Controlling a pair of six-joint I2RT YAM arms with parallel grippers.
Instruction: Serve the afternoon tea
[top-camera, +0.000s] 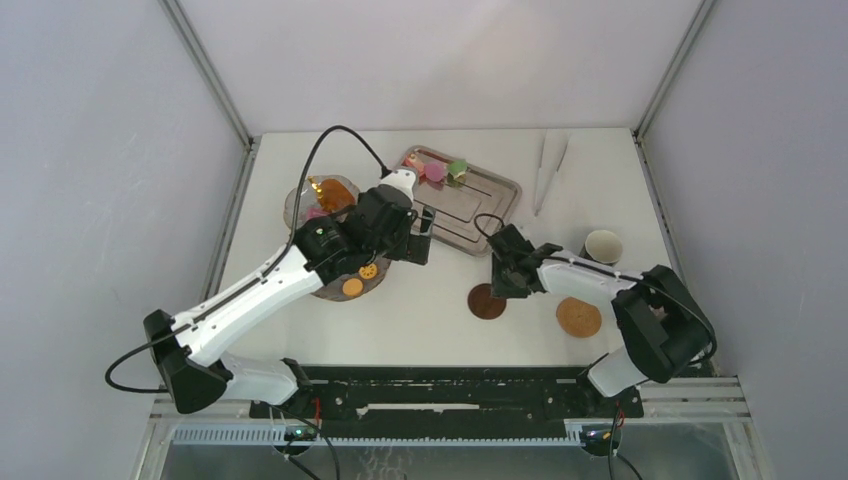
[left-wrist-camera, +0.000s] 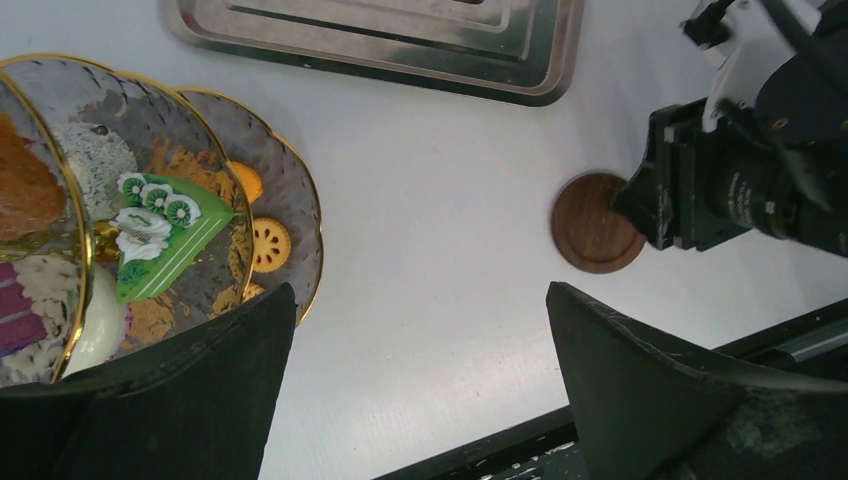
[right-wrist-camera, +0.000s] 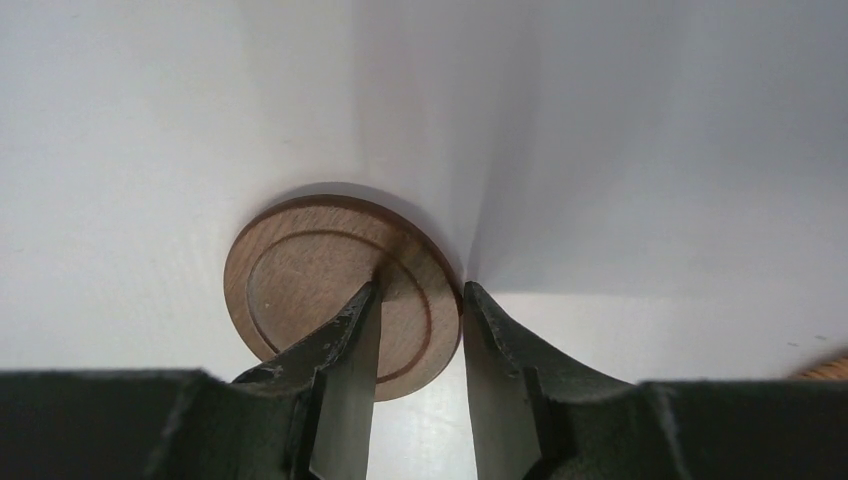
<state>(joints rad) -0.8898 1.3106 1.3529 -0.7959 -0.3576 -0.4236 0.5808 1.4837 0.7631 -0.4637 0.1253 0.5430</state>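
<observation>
The three-tier glass stand (top-camera: 300, 205) stands at the left and holds orange cookies (top-camera: 352, 287) on its lowest tier. In the left wrist view the stand (left-wrist-camera: 300, 200) also carries a green cake (left-wrist-camera: 160, 235) and a cookie (left-wrist-camera: 270, 243). Small colourful cakes (top-camera: 435, 172) lie on the steel tray (top-camera: 480, 205). My left gripper (top-camera: 424, 236) is open and empty beside the stand (left-wrist-camera: 420, 290). My right gripper (top-camera: 508, 278) is low over a dark brown coaster (top-camera: 487, 301). Its jaws (right-wrist-camera: 420, 290) stand narrowly apart astride the rim of the coaster (right-wrist-camera: 310, 290), which lies flat.
A lighter brown coaster (top-camera: 579, 317) lies right of the dark one. A cup (top-camera: 603, 246) stands at the right. Long metal tongs (top-camera: 545, 170) lie behind it. The right arm (left-wrist-camera: 740, 180) shows in the left wrist view beside the dark coaster (left-wrist-camera: 595, 222).
</observation>
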